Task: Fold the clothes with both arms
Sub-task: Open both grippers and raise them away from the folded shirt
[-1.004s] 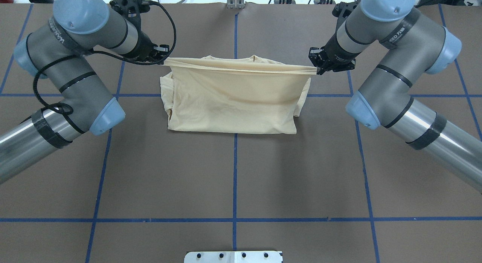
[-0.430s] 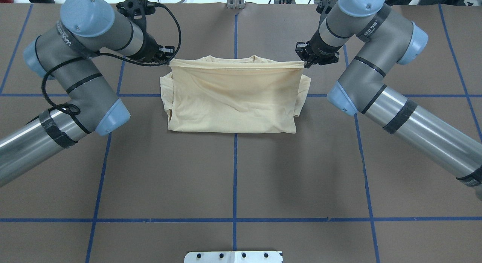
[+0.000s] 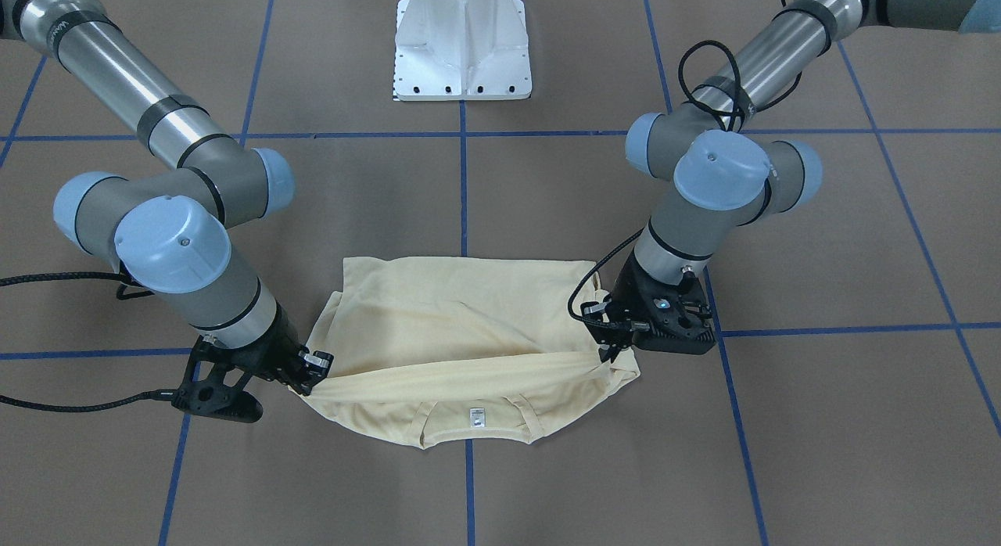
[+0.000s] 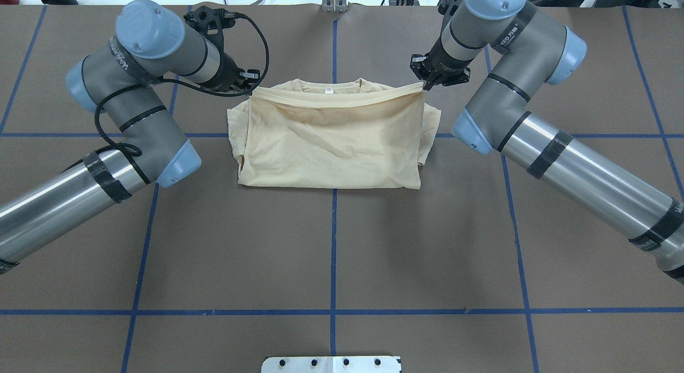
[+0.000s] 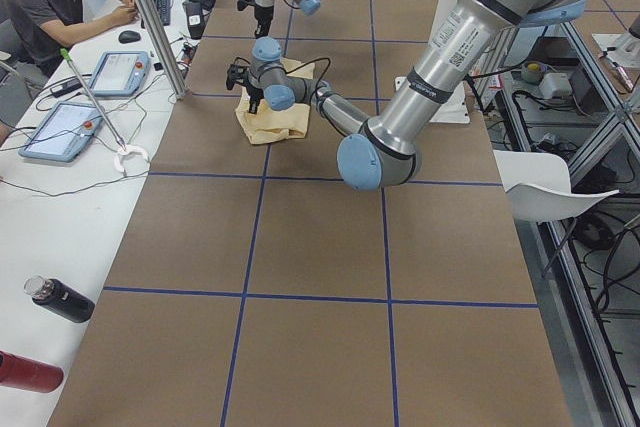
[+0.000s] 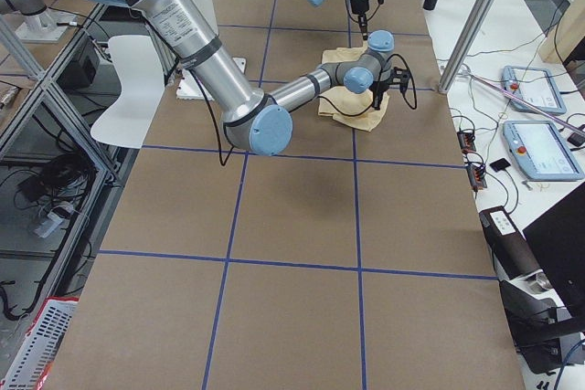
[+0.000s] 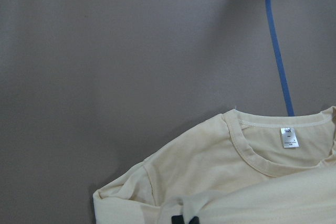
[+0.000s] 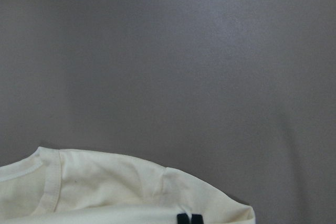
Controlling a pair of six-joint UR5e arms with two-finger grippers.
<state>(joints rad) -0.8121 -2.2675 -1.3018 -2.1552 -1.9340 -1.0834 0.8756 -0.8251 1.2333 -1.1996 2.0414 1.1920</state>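
Note:
The cream-yellow shirt [image 4: 331,143] lies folded on the brown table, back side up, with its print hidden. Its white neck tag [image 4: 329,90] shows at the far collar, also in the front view [image 3: 475,418] and the left wrist view [image 7: 287,137]. My left gripper [image 4: 250,90] is shut on the left end of the lifted folded-over edge, just short of the collar. My right gripper [image 4: 425,84] is shut on the right end. In the front view the left gripper [image 3: 608,357] and right gripper [image 3: 309,382] hold that edge low over the shoulders.
The white pedestal base [image 3: 463,41] stands at the robot's side of the table. Blue tape lines [image 4: 333,245] cross the brown tabletop. An operator [image 5: 50,2] sits at a side desk with tablets; bottles [image 5: 60,299] lie near it.
Both grippers have moved inward and away from the robot, carrying the held edge toward the collar. The edge, earlier stretched wide and taut, is now narrower and slacker.

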